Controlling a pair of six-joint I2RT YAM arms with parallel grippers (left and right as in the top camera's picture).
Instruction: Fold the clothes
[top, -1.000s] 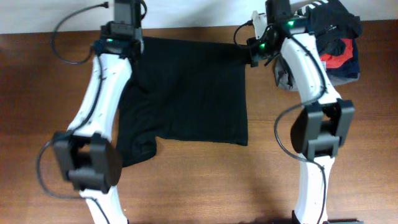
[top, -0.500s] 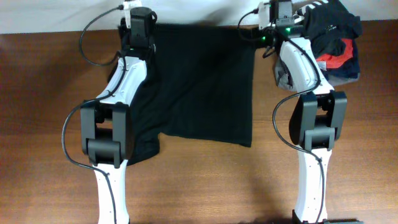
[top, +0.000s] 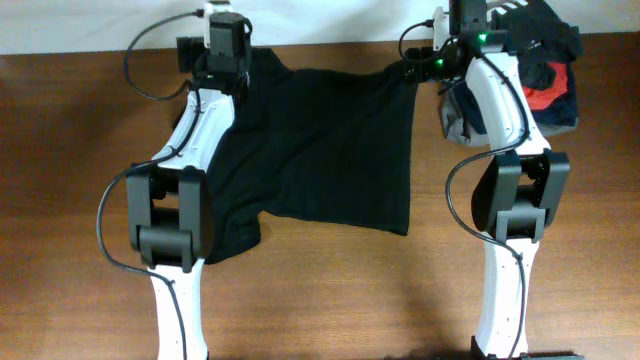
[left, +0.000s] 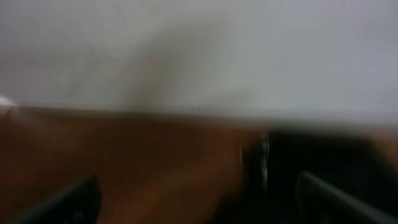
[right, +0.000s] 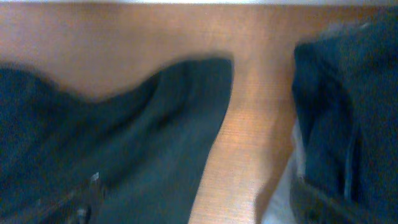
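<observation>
The clothes, a black T-shirt (top: 320, 150), lie spread flat on the brown table (top: 60, 200), one sleeve at the near left. My left gripper (top: 226, 38) hovers at the shirt's far left corner. In the left wrist view the gripper (left: 199, 202) is open, its blurred fingers (left: 68, 205) wide apart over bare wood, with black fabric (left: 317, 162) to the right. My right gripper (top: 445, 45) is at the far right corner. In the right wrist view it (right: 199, 205) is open and empty, with the shirt's corner (right: 124, 137) lying to its left.
A heap of red, navy and black garments (top: 540, 60) sits at the far right corner, close beside the right arm, with a grey piece (top: 455, 118) under it. The heap (right: 342, 93) fills the right of the right wrist view. The table's far edge meets a white wall (left: 199, 50).
Both grippers have opened and let go of the shirt's far edge. That edge was stretched straight at the table's back; now it lies slack and a little nearer.
</observation>
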